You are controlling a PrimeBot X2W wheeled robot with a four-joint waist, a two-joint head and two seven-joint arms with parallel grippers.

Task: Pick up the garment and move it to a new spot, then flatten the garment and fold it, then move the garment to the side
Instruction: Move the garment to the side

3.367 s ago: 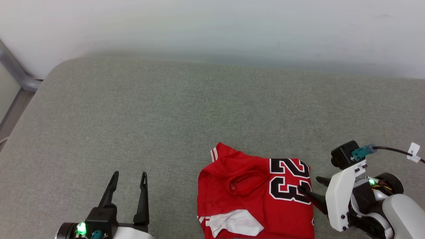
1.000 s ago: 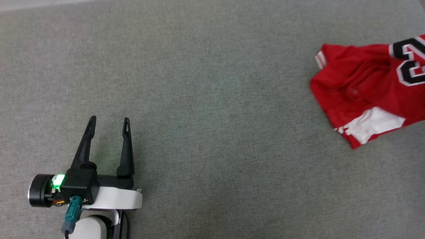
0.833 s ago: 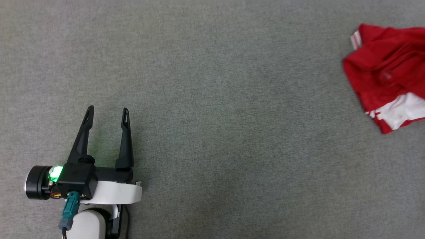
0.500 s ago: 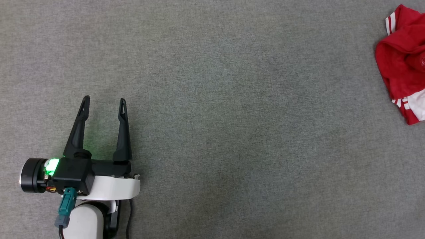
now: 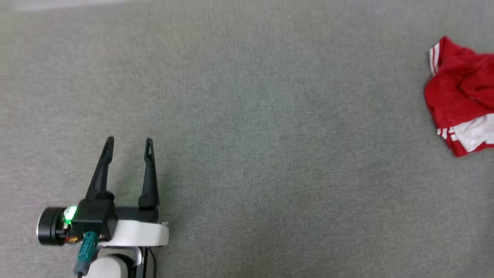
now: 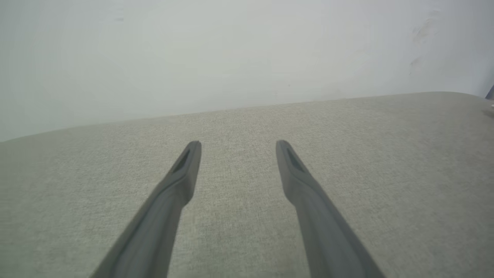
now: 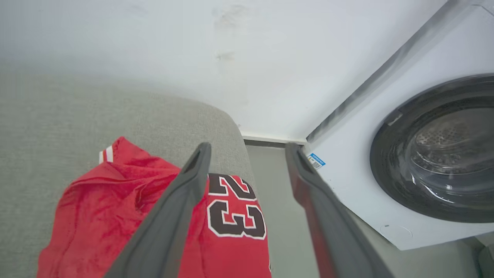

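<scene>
The garment (image 5: 459, 92), a red jersey with white striped trim, lies bunched on the grey cushion (image 5: 251, 135) at the right edge of the head view. In the right wrist view the garment (image 7: 104, 208) shows its black number 23 and rests close to the cushion's right end. My right gripper (image 7: 247, 148) hovers above it, open, with nothing between its fingers. My left gripper (image 5: 129, 141) is at the lower left of the head view, far from the garment. In its own view, the left gripper (image 6: 238, 144) is open and empty over bare cushion.
A white washing machine (image 7: 436, 146) with a round glass door stands just past the cushion's right end, across a narrow strip of floor (image 7: 278, 200). A pale wall (image 6: 231, 58) runs behind the cushion. Wide bare cushion lies between the left gripper and the garment.
The head camera has swung, shifting the whole picture. The garment lies farther right on the cushion than a few seconds ago and keeps much the same shape. The left gripper keeps its open pose.
</scene>
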